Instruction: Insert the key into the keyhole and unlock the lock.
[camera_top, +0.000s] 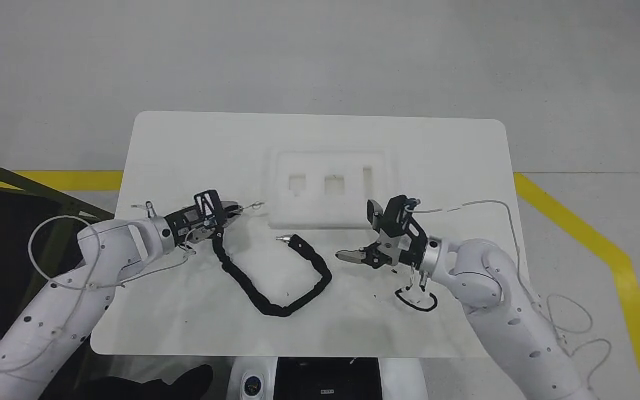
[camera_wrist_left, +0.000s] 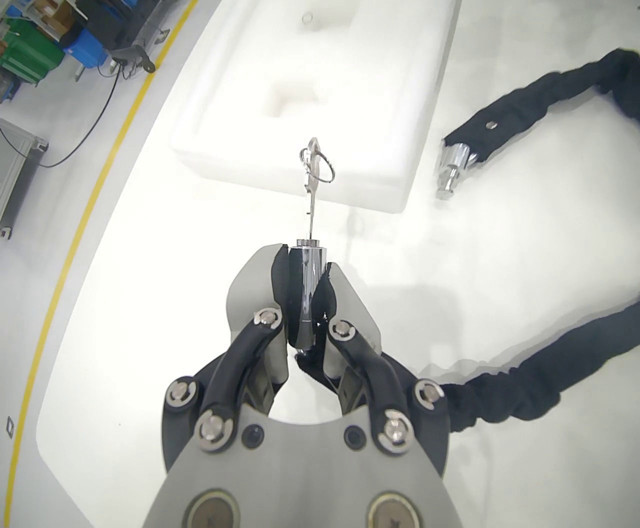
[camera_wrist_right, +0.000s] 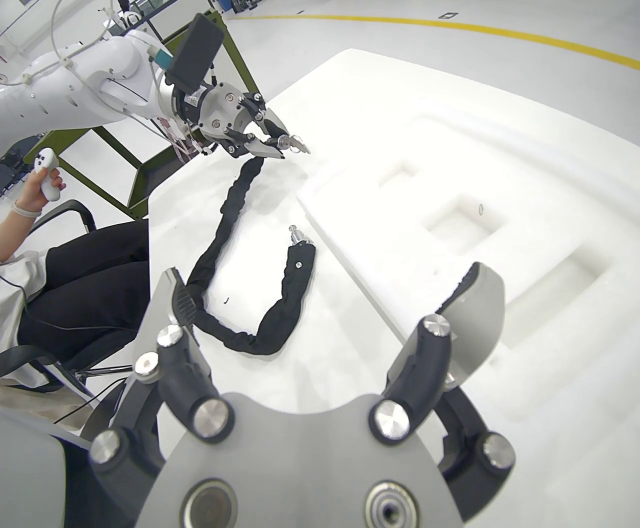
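One key (camera_wrist_left: 314, 170) in lock (camera_wrist_left: 310, 265), left fingers (camera_wrist_left: 250, 292) clamping; right fingers (camera_wrist_right: 482, 300) spread, well apart.

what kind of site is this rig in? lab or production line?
Probably a robot test hall or lab with an industrial floor. A yellow line is painted on the pale floor, green and blue storage crates stand off to one side, and the work sits on a plain white table.

We count one key (camera_wrist_left: 313, 170), one lock cylinder (camera_wrist_left: 309, 262) pinched in our left gripper (camera_wrist_left: 306, 270), and one black chain (camera_wrist_right: 295, 285) running from it. Just ahead of that gripper lies one foam tray (camera_top: 285, 212) with three recesses (camera_top: 334, 184). Grippers number two, our right gripper (camera_wrist_right: 324, 277) gaping.
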